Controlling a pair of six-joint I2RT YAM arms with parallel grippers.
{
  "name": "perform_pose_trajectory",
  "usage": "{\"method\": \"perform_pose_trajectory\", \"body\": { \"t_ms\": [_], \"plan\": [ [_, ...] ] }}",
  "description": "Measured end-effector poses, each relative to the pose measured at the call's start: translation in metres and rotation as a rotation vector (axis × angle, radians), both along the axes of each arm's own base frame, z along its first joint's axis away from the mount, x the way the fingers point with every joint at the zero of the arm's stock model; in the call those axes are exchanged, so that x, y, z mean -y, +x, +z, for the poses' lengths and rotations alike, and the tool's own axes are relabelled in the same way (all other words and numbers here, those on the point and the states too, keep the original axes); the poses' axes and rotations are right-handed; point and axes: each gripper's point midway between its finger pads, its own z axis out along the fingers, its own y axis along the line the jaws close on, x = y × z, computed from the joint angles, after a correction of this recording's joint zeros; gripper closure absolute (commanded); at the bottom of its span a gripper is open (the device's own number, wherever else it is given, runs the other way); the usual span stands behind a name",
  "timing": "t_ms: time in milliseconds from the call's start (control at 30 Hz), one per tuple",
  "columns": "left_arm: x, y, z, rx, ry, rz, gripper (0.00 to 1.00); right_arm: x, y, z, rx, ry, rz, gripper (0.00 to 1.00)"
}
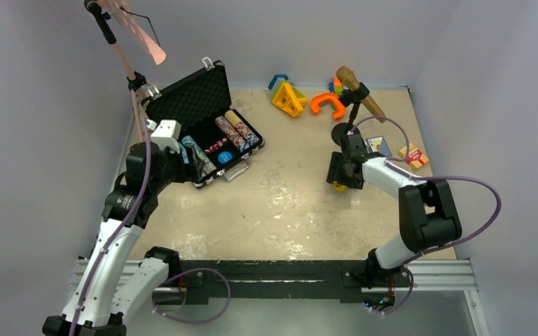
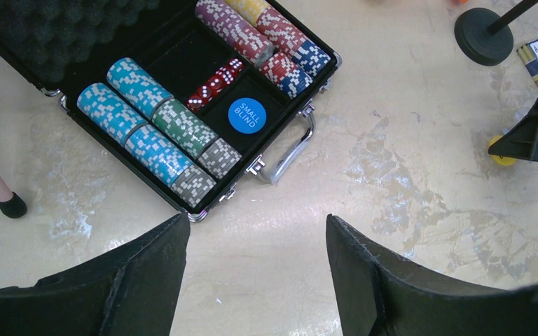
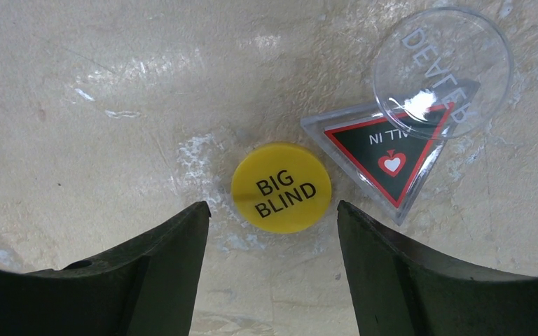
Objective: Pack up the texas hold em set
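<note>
Over the worktop's right side, the right end effector hovers, jaws wide and empty, above the yellow Big Blind disc. The disc looks thin, light and slick, probably best pinched at its rim. An All In triangle crowds one edge. The open briefcase sits well apart, with the left end effector wide and empty beside it.

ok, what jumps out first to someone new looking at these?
The open black briefcase at the far left of the table, with rows of coloured chip stacks and a blue small-blind disc inside. Then the yellow big-blind disc right of centre, beneath the open right gripper, a clear dealer disc overlapping an all-in triangle beside it.
</note>
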Motion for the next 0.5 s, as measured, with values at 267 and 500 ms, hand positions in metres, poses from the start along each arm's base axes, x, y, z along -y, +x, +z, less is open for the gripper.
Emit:
{"method": "perform_pose_trajectory", "body": {
  "t_ms": [267, 500],
  "plan": [
    [0.0000, 0.0000, 0.0000, 0.000, 0.000, 0.000, 0.25, 0.0010, -0.0011, -0.0043, -0.014, -0.006, -0.006, 0.33],
    [-0.0001, -0.0003, 0.0002, 0.002, 0.000, 0.000, 0.25, 0.0020, -0.0037, -0.0100, -0.036, -0.014, -0.008, 0.39]
  ]
}}
